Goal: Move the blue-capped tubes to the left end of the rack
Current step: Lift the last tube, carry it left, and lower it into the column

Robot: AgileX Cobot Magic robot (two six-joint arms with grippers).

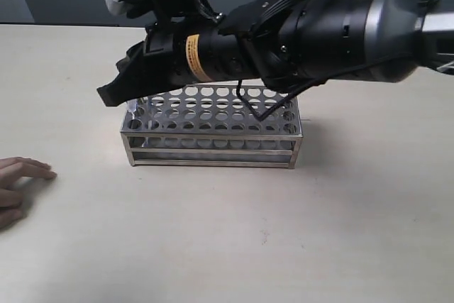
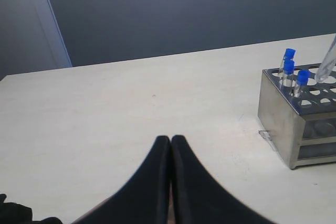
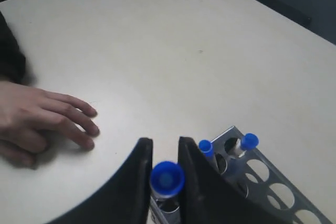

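Note:
The steel rack stands mid-table. My right gripper reaches across over its left end. In the right wrist view that gripper is shut on a blue-capped tube, held over a corner hole of the rack. Two more blue-capped tubes stand in holes beside it. The left wrist view shows three blue-capped tubes upright at the rack's near end, and the held tube's clear body tilted just above the top plate. My left gripper is shut and empty, off to the rack's side.
A person's hand rests flat on the table left of the rack, and its fingers show beyond my right fingertips. The right arm's black body hides part of the rack's left end in the exterior view. The beige table runs on all sides.

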